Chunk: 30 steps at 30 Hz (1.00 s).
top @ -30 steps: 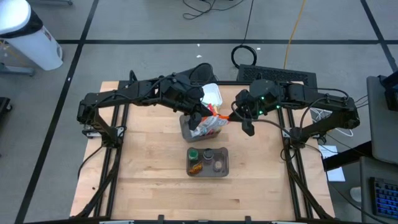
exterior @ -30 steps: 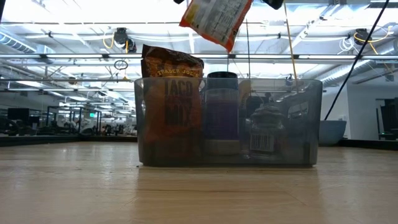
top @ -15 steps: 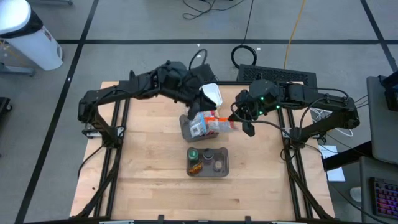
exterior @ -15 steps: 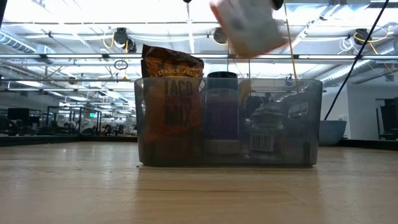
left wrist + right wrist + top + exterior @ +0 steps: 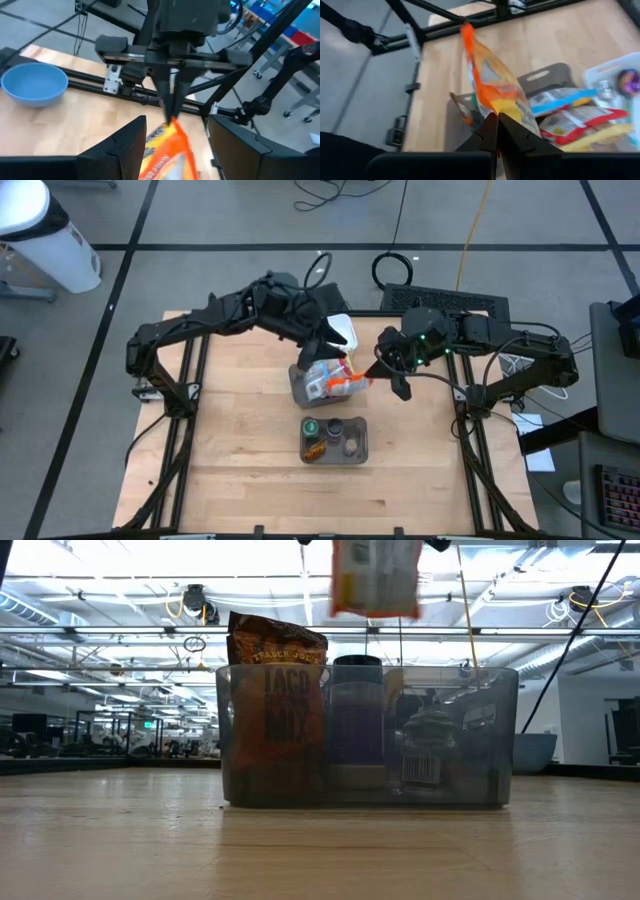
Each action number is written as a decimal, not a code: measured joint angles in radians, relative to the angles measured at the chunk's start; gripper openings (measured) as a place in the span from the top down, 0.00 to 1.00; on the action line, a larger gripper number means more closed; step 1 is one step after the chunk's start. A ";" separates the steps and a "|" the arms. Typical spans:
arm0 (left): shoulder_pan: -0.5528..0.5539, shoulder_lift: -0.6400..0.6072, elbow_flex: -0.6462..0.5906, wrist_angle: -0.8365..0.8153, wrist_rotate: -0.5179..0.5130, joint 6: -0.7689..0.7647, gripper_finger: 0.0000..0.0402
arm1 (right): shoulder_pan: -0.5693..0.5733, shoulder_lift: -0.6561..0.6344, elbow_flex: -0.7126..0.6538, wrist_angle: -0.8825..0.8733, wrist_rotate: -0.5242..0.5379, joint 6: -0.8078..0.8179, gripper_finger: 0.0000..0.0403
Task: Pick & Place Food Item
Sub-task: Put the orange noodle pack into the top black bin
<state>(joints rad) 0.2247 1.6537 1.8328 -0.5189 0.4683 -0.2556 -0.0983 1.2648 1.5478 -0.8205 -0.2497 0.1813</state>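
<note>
Right tool (image 5: 496,131) pinching orange packet (image 5: 492,87), left tool (image 5: 175,145) parted

In the low view the hanging snack bag (image 5: 375,578) is blurred, its print is not readable, and its top is cut by the picture's edge. The lower part of the taco mix packet (image 5: 276,650) shows through the grey bin. Both arms are almost out of that view.

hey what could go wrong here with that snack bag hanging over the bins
The right gripper pinches only one edge of the orange-and-white plastic snack bag, so it may swing or slip. The open left gripper stands close beside the bag and could snag it. If dropped, it might miss the grey plastic bin.
</note>
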 joint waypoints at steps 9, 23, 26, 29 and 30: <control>-0.029 0.040 0.000 -0.006 0.027 0.016 0.49 | -0.001 0.000 0.000 0.030 -0.042 0.042 1.00; -0.058 0.099 0.000 -0.012 0.067 -0.008 0.55 | -0.001 0.000 0.000 0.076 -0.041 0.042 1.00; -0.063 0.104 0.000 -0.011 0.081 -0.020 0.55 | -0.001 0.000 0.000 0.076 -0.041 0.042 1.00; -0.072 0.109 0.000 -0.016 0.081 -0.015 0.57 | -0.001 0.000 0.000 0.076 -0.041 0.042 1.00; -0.072 0.110 0.000 -0.025 0.081 -0.015 0.57 | -0.001 0.000 0.000 0.077 -0.041 0.042 1.00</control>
<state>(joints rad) 0.1526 1.7639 1.8328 -0.5435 0.5491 -0.2710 -0.0994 1.2648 1.5478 -0.7437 -0.2905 0.2234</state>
